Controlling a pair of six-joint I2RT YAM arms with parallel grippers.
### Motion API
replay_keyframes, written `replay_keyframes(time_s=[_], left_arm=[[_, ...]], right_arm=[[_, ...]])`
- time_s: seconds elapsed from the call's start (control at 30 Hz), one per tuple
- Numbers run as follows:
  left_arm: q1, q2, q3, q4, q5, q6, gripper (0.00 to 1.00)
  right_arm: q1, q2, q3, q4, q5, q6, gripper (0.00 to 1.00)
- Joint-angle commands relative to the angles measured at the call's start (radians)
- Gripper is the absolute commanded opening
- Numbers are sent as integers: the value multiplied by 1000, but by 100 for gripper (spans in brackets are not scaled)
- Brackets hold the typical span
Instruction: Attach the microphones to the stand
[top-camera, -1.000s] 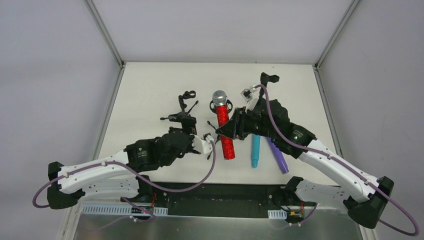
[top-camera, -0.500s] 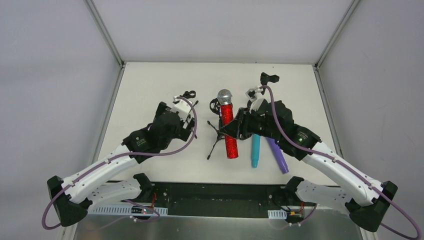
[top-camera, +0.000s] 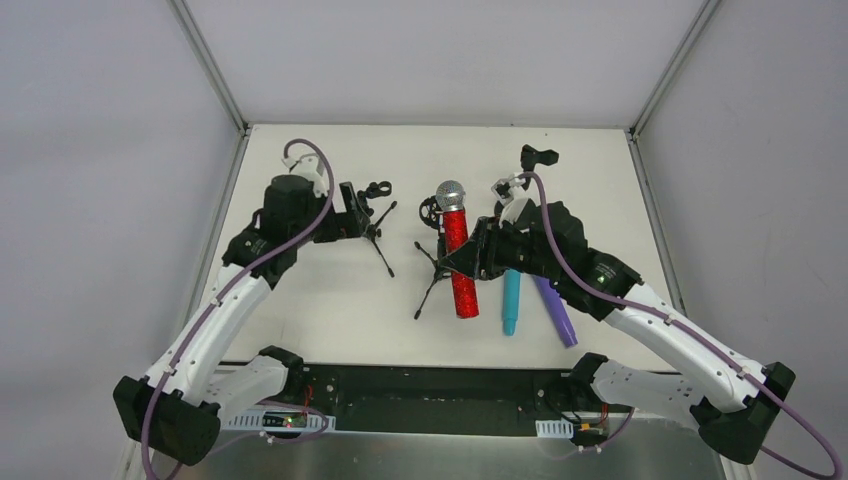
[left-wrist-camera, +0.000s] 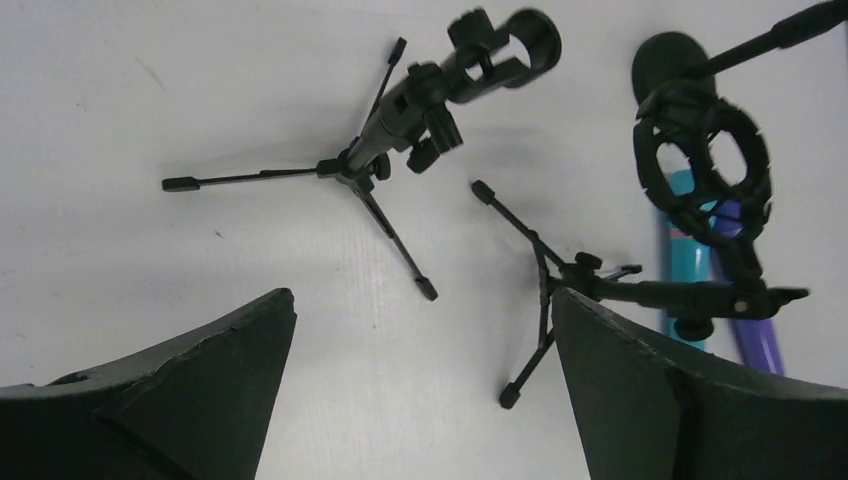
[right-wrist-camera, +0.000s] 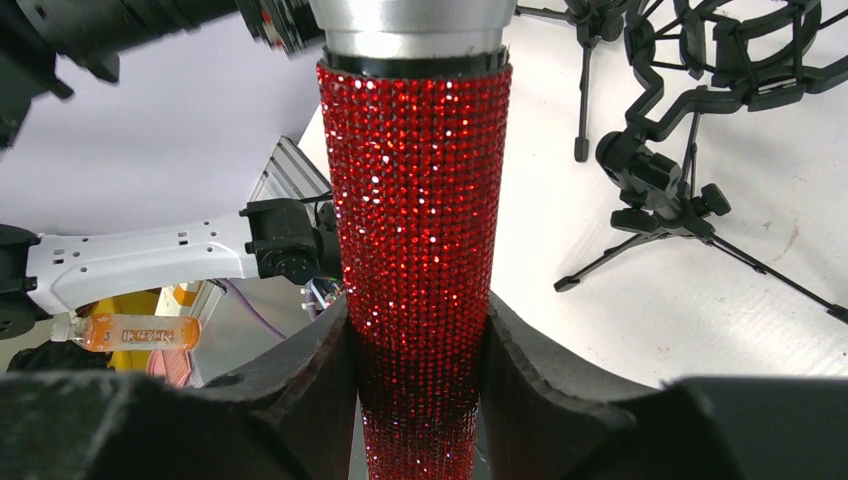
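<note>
My right gripper (top-camera: 470, 258) is shut on the body of the red microphone (top-camera: 457, 255), sparkly with a silver mesh head. In the right wrist view both pads press the red microphone (right-wrist-camera: 415, 200) at mid-body. A stand with a round shock-mount ring (top-camera: 430, 213) and tripod legs lies just left of it. The cyan microphone (top-camera: 511, 300) and the purple microphone (top-camera: 555, 312) lie flat to the right. My left gripper (top-camera: 357, 212) is open and empty at the back left, beside a small tripod stand with a clip (top-camera: 377, 190). The left wrist view shows that clip stand (left-wrist-camera: 400, 130) beyond my left gripper (left-wrist-camera: 422, 300).
A separate black clip piece (top-camera: 538, 157) sits near the back right corner. The ring stand's legs (left-wrist-camera: 545, 290) spread over the table's middle. Grey walls and metal rails border the white table (top-camera: 300, 300). The arm bases stand along the near edge.
My left gripper has turned far round and shifted slightly back and left, ending beside the clip stand, still open. The right gripper shifted the red microphone slightly right, then held still.
</note>
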Motion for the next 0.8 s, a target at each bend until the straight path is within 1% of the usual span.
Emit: replay_keyframes(time_s=[0.0, 0.1, 0.17, 0.33, 0.5, 0.57, 0.77], left_arm=[[166, 64, 119, 17, 320, -158, 99], [261, 122, 183, 17, 392, -210, 99], [293, 159, 225, 19, 386, -235, 99], [311, 224, 286, 46, 199, -266, 99], [322, 303, 313, 117, 91, -294, 99], [327, 340, 323, 134, 80, -299, 99], [352, 449, 322, 157, 128, -283, 99]], right_arm=[[-8, -14, 30, 22, 3, -17, 0], [-10, -9, 36, 19, 11, -18, 0], [-13, -3, 42, 15, 34, -12, 0], [-15, 22, 64, 8, 51, -13, 0], [-16, 57, 92, 7, 35, -24, 0], [-15, 76, 107, 6, 24, -27, 0], [-18, 130, 150, 5, 5, -30, 0]])
